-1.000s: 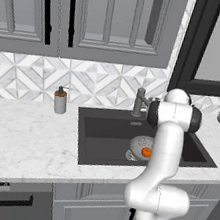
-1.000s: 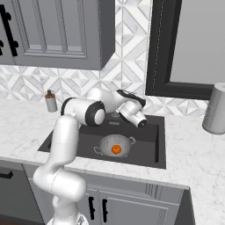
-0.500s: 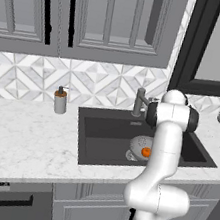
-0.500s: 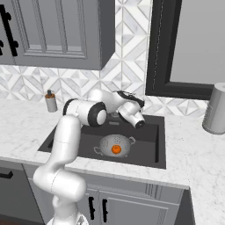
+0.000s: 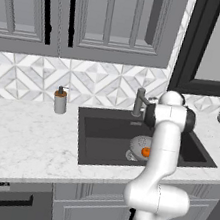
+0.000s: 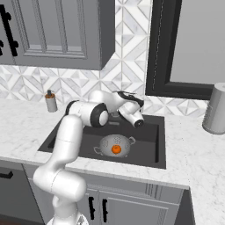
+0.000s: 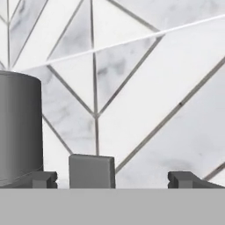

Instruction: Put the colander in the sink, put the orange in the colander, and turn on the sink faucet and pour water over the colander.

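one marble counter (image 5: 25, 141), tiled backsplash (image 5: 100, 87)

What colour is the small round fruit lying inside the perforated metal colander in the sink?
The small round fruit is bright orange, shown best in the right base view.

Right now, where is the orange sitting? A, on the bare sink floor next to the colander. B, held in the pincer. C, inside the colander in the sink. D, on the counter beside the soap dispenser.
C: the orange lies inside the colander, which stands in the sink, while the pincer stands open up near the faucet with the faucet's handle between its fingers.
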Tool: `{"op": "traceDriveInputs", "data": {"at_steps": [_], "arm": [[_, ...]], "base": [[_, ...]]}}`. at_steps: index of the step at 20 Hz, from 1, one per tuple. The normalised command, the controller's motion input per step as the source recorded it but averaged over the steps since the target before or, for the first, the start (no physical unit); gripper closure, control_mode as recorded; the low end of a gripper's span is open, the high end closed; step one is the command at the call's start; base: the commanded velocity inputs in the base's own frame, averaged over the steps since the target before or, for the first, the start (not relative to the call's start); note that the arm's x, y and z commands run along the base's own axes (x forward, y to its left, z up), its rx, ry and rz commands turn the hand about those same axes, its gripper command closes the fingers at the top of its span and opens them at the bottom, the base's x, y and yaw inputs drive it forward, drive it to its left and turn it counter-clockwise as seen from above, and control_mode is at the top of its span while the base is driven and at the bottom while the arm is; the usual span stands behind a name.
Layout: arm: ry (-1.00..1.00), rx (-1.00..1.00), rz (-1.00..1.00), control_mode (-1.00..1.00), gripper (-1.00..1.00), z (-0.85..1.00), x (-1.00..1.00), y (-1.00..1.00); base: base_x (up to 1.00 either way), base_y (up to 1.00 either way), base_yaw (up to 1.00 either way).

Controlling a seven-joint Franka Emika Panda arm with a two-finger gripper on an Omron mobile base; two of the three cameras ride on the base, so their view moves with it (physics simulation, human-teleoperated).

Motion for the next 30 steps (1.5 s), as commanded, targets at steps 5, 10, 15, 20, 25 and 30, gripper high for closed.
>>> {"op": "traceDriveInputs", "data": {"at_steps": [5, 10, 15, 20, 25, 30], "arm": [[0.00, 0.00, -0.05, -1.00, 1.00, 0.00, 0.17, -0.15], [0.00, 0.01, -0.08, -1.00, 1.00, 0.00, 0.03, -0.60], [0.00, 0.01, -0.12, -1.00, 1.00, -0.03, 0.00, -0.87], [0.00, 0.00, -0.19, -1.00, 1.00, -0.06, 0.00, -0.96], [0.00, 0.04, -0.15, -1.00, 1.00, -0.11, 0.00, -1.00], [0.03, 0.12, 0.00, -1.00, 1.00, -0.05, 0.00, -1.00]], "base": [[0.00, 0.00, 0.00], [0.00, 0.00, 0.00], [0.00, 0.00, 0.00], [0.00, 0.00, 0.00], [0.00, 0.00, 0.00], [0.00, 0.00, 0.00]]}}
